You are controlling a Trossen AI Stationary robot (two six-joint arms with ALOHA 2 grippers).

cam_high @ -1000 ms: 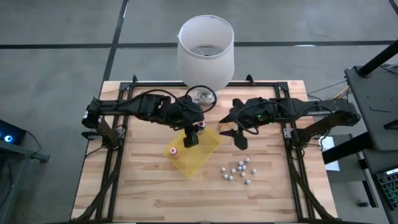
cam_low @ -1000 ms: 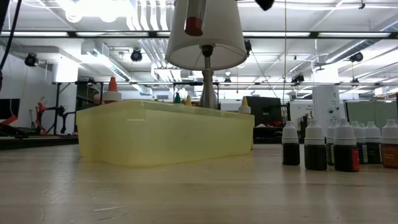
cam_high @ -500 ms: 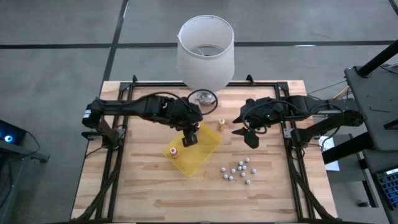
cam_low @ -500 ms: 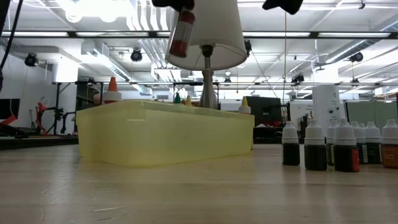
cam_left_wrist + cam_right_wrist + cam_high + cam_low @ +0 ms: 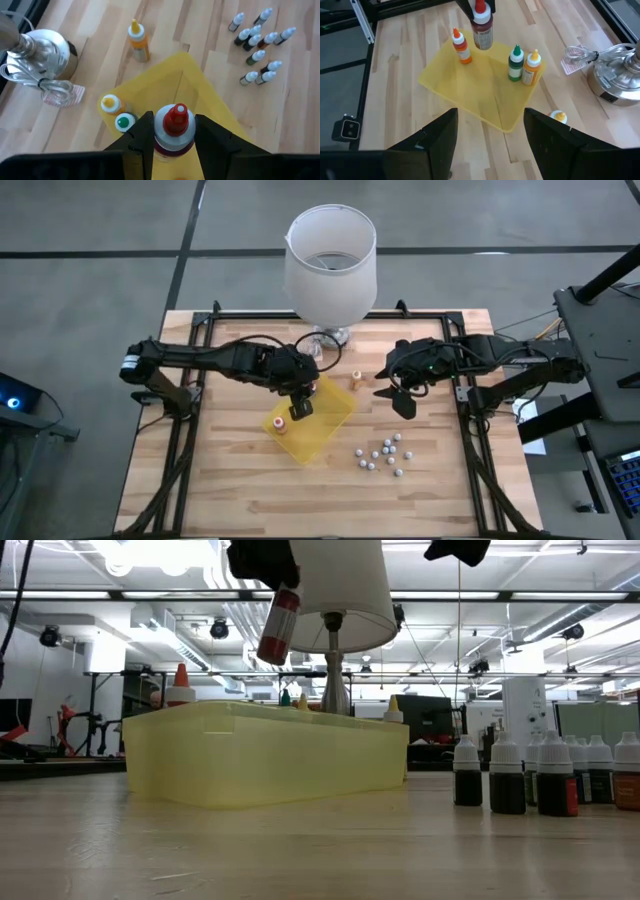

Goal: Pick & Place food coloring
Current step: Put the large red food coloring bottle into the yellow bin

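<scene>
The left gripper (image 5: 172, 137) is clamping a red-capped food coloring bottle (image 5: 172, 131) above the translucent yellow tray (image 5: 320, 420), its lower body visible below the fingers. At three o'clock, the right gripper (image 5: 398, 395) is hovering partly open, empty.

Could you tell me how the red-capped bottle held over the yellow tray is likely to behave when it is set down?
The red-capped bottle looks tall and narrow, so it may tip easily. It hangs tilted in the left gripper, so landing upright in the yellow tray seems uncertain. Its round body would probably roll if it fell.
</scene>
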